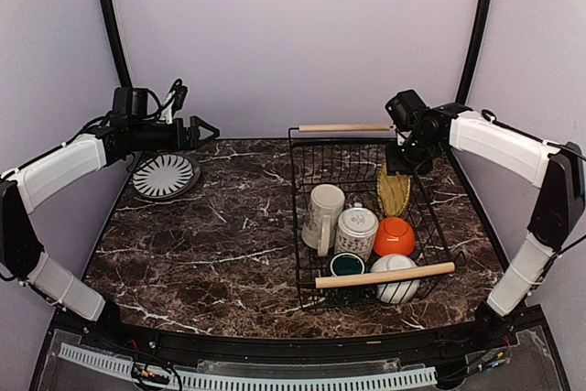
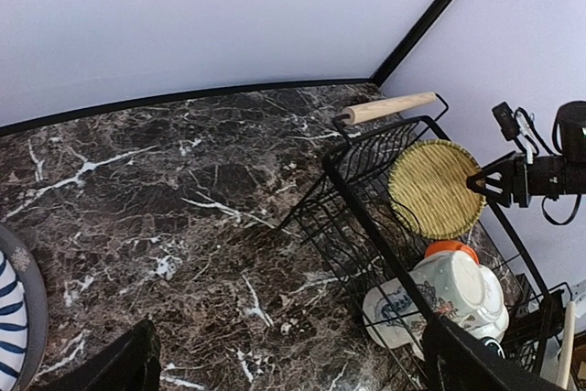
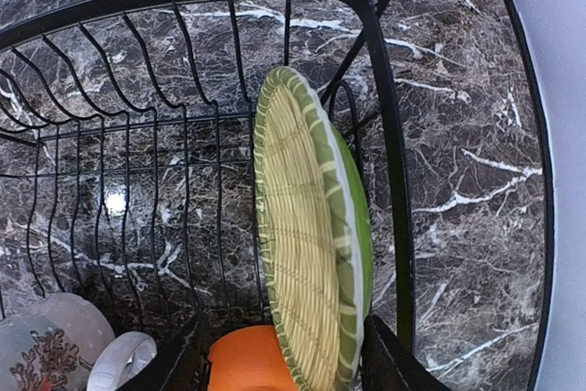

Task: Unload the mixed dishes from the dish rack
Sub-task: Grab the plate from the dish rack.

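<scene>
The dish rack (image 1: 295,212) stands right of centre. In it are the lime-green plate (image 1: 394,191) standing on edge, the cream mug (image 1: 323,214), the patterned mug (image 1: 355,231), the orange bowl (image 1: 394,236), the dark green cup (image 1: 347,265) and the white bowl (image 1: 396,279). The grey-and-white plate (image 1: 165,176) lies on the table at far left. My left gripper (image 1: 206,132) is open and empty, in the air just past that plate. My right gripper (image 3: 284,368) is half open and closing over the rack, its fingers (image 3: 394,359) straddling the lime-green plate (image 3: 307,244).
Two wooden handles cross the rack, one at the back (image 1: 343,127) and one at the front (image 1: 385,275). The rack's rim (image 3: 385,89) runs close to the right finger. The grey walls close in behind and at both sides.
</scene>
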Controlling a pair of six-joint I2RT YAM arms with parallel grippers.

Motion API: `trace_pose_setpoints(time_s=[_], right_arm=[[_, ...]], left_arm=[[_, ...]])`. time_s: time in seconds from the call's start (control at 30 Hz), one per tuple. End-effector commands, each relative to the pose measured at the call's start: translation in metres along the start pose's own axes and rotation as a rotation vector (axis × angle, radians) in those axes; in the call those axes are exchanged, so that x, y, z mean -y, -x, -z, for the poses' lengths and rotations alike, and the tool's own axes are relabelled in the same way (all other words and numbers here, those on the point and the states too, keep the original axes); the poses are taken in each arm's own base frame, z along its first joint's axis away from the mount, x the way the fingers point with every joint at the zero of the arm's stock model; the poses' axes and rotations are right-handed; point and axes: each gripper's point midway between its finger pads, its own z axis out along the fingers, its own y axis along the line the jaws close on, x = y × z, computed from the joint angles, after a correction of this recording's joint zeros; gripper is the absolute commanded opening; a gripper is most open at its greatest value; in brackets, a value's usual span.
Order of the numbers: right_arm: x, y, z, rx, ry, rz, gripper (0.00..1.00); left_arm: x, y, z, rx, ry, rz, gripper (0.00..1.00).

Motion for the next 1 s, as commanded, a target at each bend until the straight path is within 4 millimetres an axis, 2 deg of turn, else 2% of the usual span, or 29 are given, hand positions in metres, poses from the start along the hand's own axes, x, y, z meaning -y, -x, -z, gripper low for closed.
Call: trace_pose_setpoints(time_s=[0.0, 0.13, 0.27, 0.5, 0.67, 0.87, 0.97], right_arm=[[-0.004, 0.020, -0.002, 0.049, 0.004, -0.009, 0.44], [-0.008, 0.021, -0.012, 0.044, 0.004, -0.006, 0.36], [-0.008, 0.018, -0.022, 0.027, -0.010, -0.001, 0.32], [-0.006, 0.015, -0.026, 0.025, -0.031, 0.012, 0.22], [-0.005, 0.018, -0.015, 0.050, -0.048, 0.036, 0.12], [-0.005, 0.032, 0.013, 0.120, -0.032, 0.037, 0.00], [-0.008, 0.040, 0.030, 0.152, -0.005, 0.035, 0.00]], left_arm=[[0.026, -0.004, 0.002, 0.001, -0.072, -0.057, 0.99], [0.031, -0.003, 0.003, 0.003, -0.084, -0.063, 0.99], [0.033, -0.003, 0.004, 0.007, -0.083, -0.071, 0.99], [0.033, -0.005, 0.002, 0.001, -0.082, -0.067, 0.99], [0.028, -0.002, 0.003, 0.009, -0.044, -0.064, 0.99], [0.020, 0.000, 0.006, 0.027, 0.011, -0.071, 0.99], [0.018, -0.001, 0.006, 0.027, 0.018, -0.068, 0.99]])
